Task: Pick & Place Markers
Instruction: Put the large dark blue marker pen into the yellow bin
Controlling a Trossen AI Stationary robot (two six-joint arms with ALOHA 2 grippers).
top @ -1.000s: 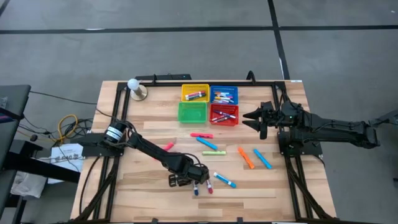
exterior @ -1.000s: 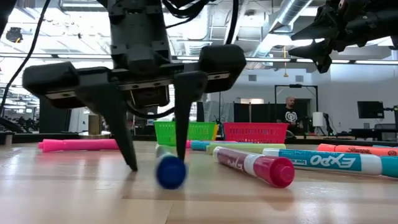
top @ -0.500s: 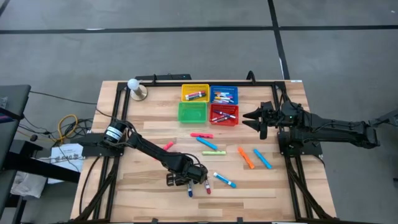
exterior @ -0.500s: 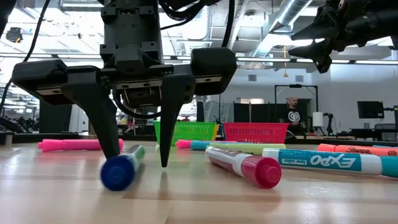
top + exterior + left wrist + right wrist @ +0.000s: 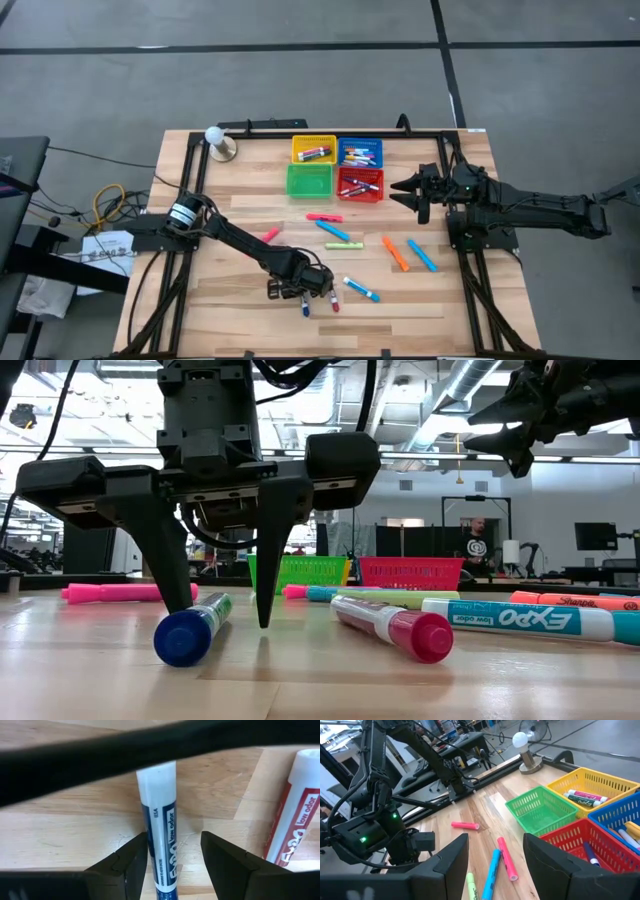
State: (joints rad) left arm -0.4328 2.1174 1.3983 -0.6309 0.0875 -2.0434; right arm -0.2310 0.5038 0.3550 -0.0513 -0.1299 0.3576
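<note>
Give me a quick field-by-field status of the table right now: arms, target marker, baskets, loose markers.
Left gripper: open, fingers on the table astride the blue marker
Blue marker: lying flat, not lifted, close beside one finger
Red marker: lying next to it, outside the fingers
Right gripper: open, waiting by the red basket
Green basket: looks empty
Yellow basket, blue basket, red basket: hold markers

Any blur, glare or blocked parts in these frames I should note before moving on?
Left wrist view: a dark blurred band crosses the top, hiding part of the blue marker. Low view: bright ceiling lights behind the left gripper, the far room soft. High view: even light, markers small.
</note>
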